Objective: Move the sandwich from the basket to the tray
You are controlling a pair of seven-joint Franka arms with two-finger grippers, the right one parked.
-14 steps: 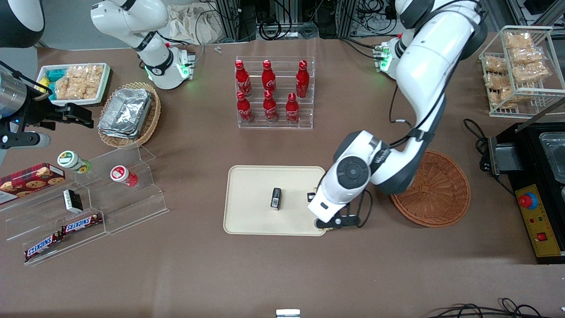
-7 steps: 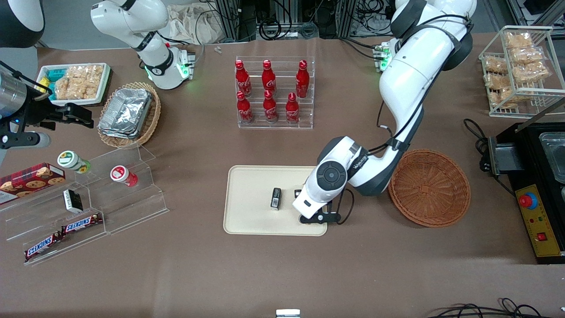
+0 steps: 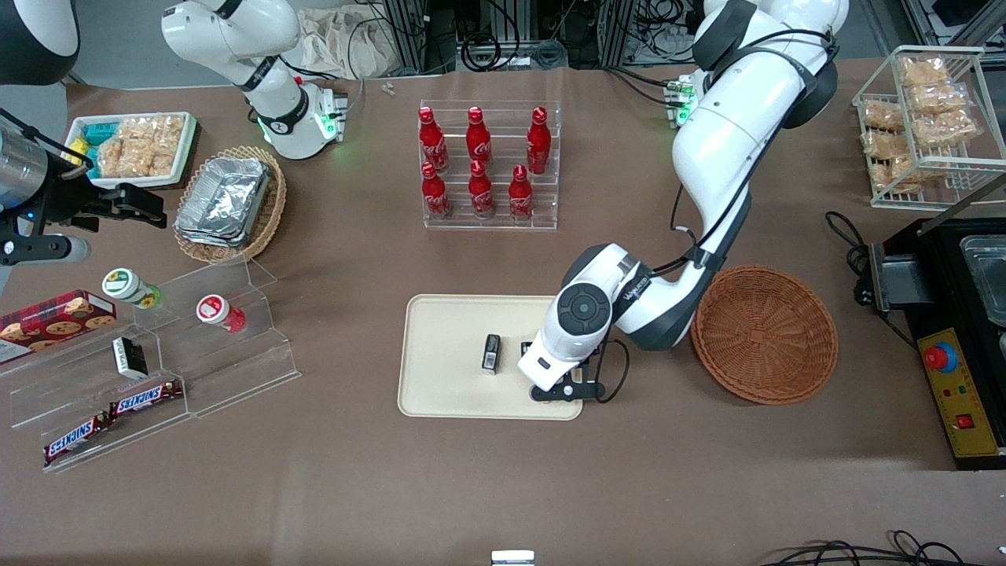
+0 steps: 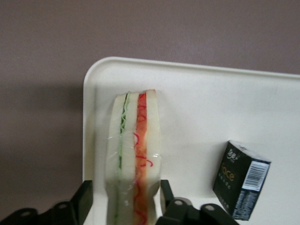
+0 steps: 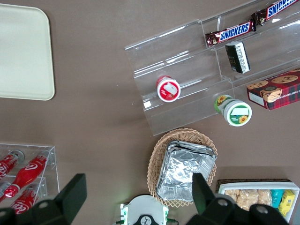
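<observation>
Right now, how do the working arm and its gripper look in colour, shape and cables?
The working left arm has glossy white rounded shells with dark grey joints; a round grey cap sits on the wrist. A thin black cable runs along it. The gripper, over the tray, is black with blunt black jaws.

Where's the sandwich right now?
The sandwich is being let go by the tool onto a corner of the tray, beside the small black box.

Robotics lab, mock shop: Snickers bars (image 3: 145, 398) on acrylic shelf, cola bottles (image 3: 479, 161), cable clutter
</observation>
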